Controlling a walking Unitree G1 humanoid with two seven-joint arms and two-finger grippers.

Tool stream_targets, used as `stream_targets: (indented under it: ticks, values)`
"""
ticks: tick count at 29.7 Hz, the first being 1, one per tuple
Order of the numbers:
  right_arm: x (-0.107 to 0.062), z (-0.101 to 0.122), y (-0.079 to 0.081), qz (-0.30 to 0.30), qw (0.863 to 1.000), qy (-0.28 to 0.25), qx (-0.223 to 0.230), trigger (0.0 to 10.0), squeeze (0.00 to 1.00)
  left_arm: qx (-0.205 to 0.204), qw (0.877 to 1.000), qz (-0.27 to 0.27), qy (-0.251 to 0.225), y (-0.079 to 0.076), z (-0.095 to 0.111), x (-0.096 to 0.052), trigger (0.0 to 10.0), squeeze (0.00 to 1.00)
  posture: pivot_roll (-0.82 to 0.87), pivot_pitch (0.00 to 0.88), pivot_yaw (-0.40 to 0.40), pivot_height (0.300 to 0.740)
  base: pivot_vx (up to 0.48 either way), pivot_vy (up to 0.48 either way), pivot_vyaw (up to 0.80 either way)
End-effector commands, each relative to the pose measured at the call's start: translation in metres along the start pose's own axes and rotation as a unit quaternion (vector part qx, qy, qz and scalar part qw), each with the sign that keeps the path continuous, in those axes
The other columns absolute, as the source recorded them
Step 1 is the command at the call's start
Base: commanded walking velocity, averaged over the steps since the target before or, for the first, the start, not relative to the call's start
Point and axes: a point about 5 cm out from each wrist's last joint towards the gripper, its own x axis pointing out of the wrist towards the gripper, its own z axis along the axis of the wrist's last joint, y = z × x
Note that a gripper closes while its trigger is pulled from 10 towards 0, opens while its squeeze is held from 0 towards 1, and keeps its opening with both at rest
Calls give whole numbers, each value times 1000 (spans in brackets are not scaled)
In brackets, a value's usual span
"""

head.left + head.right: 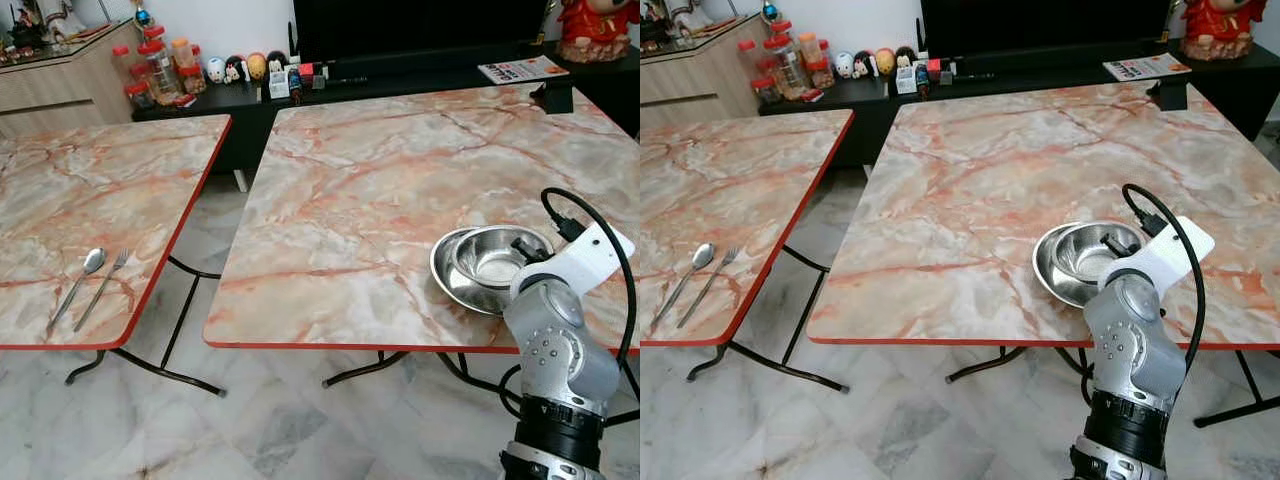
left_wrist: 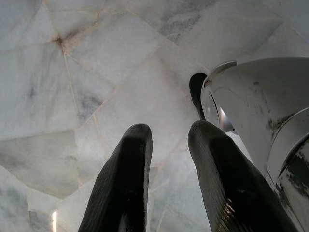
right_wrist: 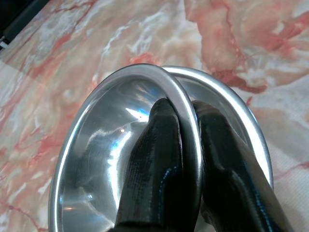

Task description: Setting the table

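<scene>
Right wrist view — right gripper pinching bowl rim | plate beneath

Place: home, living/dining rm
Tables: 2 folding marble-look tables, red edges
Floor: marble tiles
Back wall: black TV console w/ snack jars, figurines
Cutlery: spoon & fork laid out

right hand: fingers pinched together; left hand: hanging, fingers slightly parted
</scene>
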Motion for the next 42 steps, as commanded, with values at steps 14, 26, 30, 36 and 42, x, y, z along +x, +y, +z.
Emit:
stream_targets:
  ticks: [14,26,30,36,42]
  values:
    - [5,-5,8,13,1000,-6,19,10000,0,12,1000,7,10,9,-4,-3,10000,0,-149,24,121,736,0,0,0]
    - [15,-8,6,7,999,-16,27,10000,0,13,1000,7,10,9,-4,-3,10000,0,-149,24,121,736,0,0,0]
    - [18,-8,9,11,999,-19,29,10000,0,13,1000,7,10,9,-5,-3,10000,0,-143,23,122,736,0,0,0]
    - [20,-9,10,10,999,-18,31,10000,0,13,1000,7,10,9,-5,-3,10000,0,-143,23,122,736,0,0,0]
    - [21,-12,8,0,999,-15,30,10000,0,14,1000,6,11,9,-5,-3,10000,0,-143,23,122,736,0,0,0]
